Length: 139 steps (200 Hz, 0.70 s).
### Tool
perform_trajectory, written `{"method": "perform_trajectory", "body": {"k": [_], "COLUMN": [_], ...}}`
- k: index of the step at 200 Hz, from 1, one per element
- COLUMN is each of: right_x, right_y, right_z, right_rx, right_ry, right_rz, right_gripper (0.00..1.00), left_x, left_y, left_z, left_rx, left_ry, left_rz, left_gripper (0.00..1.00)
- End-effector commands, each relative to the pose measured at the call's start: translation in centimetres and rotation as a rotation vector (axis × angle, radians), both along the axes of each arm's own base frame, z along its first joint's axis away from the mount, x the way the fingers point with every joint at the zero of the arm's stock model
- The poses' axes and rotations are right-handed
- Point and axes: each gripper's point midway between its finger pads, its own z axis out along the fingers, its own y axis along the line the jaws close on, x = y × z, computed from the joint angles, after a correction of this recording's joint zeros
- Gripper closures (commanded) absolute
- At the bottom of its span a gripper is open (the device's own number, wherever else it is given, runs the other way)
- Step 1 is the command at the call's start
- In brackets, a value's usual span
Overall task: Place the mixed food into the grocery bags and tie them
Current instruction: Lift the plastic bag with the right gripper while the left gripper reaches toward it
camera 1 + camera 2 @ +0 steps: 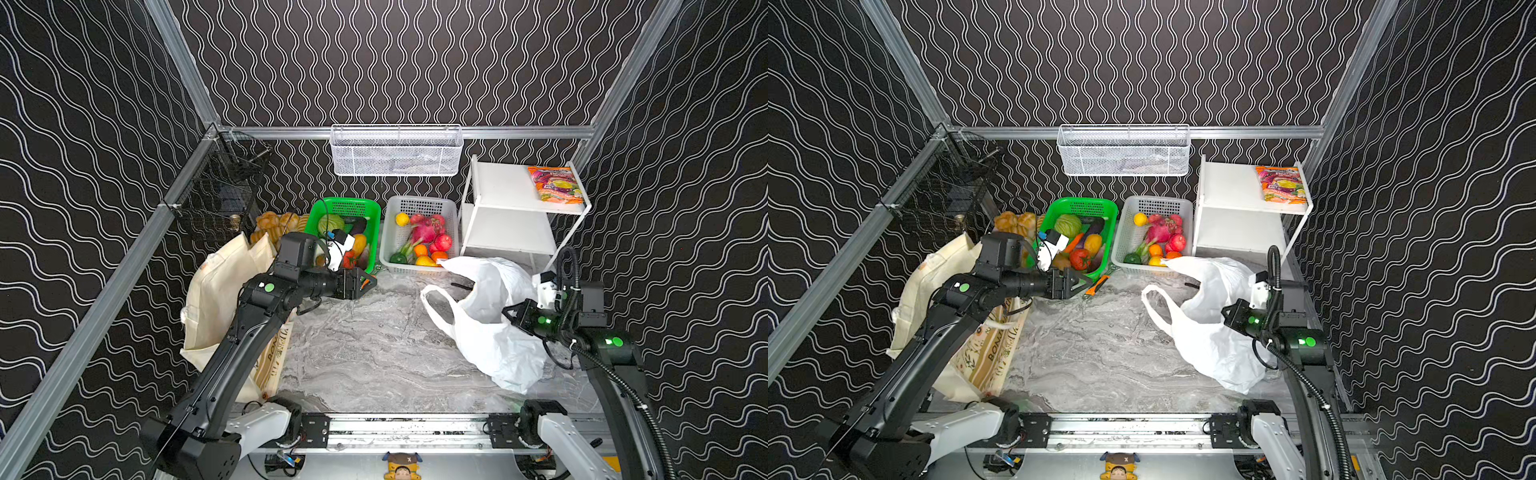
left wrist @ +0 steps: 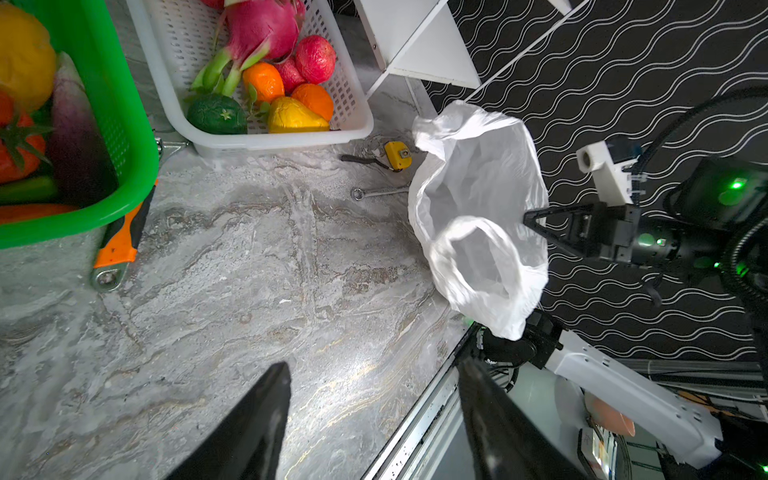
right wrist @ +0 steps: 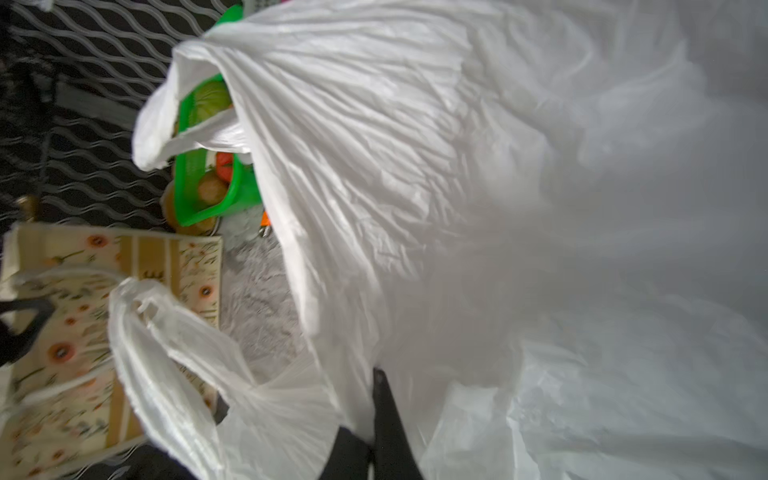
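Left gripper (image 2: 374, 365) jaws apart, empty; right gripper (image 1: 508, 312) pinching one plastic bag (image 1: 490, 336); one canvas tote (image 1: 216, 291); two baskets (image 1: 371, 206) (image 1: 415, 200).

Grey marbled worktop (image 1: 374, 353). Along the far edge, left to right: bread rolls (image 1: 276, 222), green basket (image 1: 377, 224), white basket (image 1: 387, 239), white shelf unit (image 1: 511, 226) with a snack packet (image 1: 556, 184) on top. Cream canvas tote (image 1: 216, 299) at left, white plastic bag (image 1: 498, 353) at right. Orange-handled wrench (image 2: 120, 237) at the green basket's near corner; yellow tape measure (image 2: 398, 155) and small spanner (image 2: 376, 192) near the white basket.
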Motion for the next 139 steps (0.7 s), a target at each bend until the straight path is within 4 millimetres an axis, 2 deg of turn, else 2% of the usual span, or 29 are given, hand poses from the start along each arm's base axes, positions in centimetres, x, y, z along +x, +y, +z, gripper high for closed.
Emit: {"method": "perform_trajectory", "body": {"k": [1,23,56,79,107,139], "right_x": [-2.4,-1.7,0.0,0.8,1.4,1.8], "right_y": [3.1,3.8,5.3,6.5,8.0,9.2], "right_z": [0.5,-0.4,-0.2,0.0,0.0,-0.3], "right_rx": [0.122,0.135,0.181,0.213,0.24,0.261], "right_ry": [0.054,0.058,0.022,0.011,0.004,0.012], "right_rz": [0.194,0.218,0.249,0.279,0.311,0.324], "right_gripper": [1.0,1.0,1.0,1.0,1.0,1.0], "left_x": [0.3,0.2,-0.3,-1.1,-1.8,-2.2], "left_y": [-0.8,-1.6,-3.6,-5.9,-9.6,-12.2], "left_z": [0.0,-1.1,-3.5,-5.1,-5.6,-7.0], "left_rx": [-0.017,0.005,0.003,-0.016,-0.146,-0.259], "left_ry": [-0.023,0.001,0.055,0.08,0.076,0.089], "left_rz": [-0.02,-0.036,-0.062,-0.09,-0.094,-0.041], "left_gripper": [0.32,0.31,0.3,0.27,0.21,0.17]}}
